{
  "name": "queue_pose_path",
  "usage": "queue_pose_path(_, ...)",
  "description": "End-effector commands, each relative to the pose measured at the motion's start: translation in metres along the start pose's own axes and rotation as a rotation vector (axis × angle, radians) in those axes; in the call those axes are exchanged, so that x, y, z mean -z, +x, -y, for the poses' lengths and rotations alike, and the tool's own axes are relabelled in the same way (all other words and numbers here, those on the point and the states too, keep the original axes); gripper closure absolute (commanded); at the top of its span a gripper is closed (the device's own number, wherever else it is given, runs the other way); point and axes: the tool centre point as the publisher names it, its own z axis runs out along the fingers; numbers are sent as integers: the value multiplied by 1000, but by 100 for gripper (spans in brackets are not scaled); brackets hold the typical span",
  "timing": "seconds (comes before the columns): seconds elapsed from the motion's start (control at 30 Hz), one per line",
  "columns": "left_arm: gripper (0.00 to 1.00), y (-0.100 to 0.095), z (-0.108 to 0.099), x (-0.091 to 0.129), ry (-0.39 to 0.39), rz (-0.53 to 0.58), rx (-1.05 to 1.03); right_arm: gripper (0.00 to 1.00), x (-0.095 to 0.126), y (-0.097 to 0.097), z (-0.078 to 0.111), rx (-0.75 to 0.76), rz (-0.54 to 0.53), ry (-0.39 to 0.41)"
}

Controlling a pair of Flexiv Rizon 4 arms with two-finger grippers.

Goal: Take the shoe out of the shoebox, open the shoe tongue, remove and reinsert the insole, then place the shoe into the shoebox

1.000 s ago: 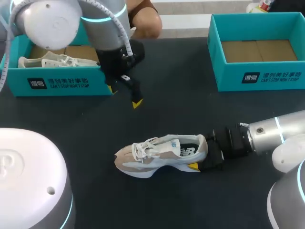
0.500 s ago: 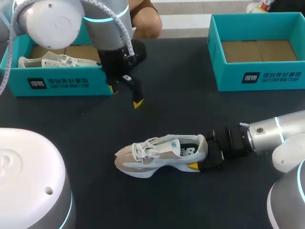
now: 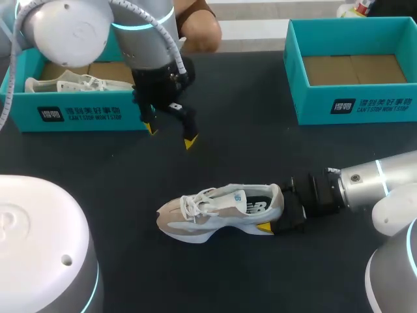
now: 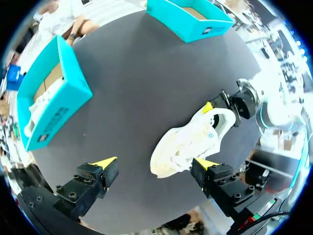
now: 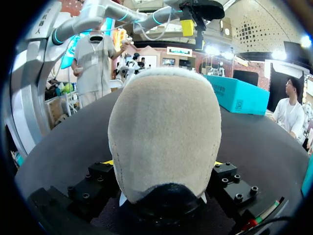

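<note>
My shoe (image 3: pixel 218 212) is out on the table (image 3: pixel 260 150), my right gripper (image 3: pixel 277 220) pinching its heel, my left gripper (image 3: pixel 169 135) wide open holding nothing; tongue, insole and putting away are not done yet.

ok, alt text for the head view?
A pale sneaker sits on the dark table, its heel clamped by the right gripper. The left gripper hangs open near a teal shoebox holding a second shoe; a matching box stands at right.

dark print beside a small square mark stands on the front wall of the left shoebox (image 3: pixel 78 114) and the right shoebox (image 3: pixel 371 105); the shoe (image 3: pixel 221 212) bears a white insole logo.
</note>
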Motion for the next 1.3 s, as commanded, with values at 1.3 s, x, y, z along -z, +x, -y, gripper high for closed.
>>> queue_pose_path(1.3, 0, 129, -4, -84, -49, 145, 494, 100, -4, -1, 2, 0, 1, 6)
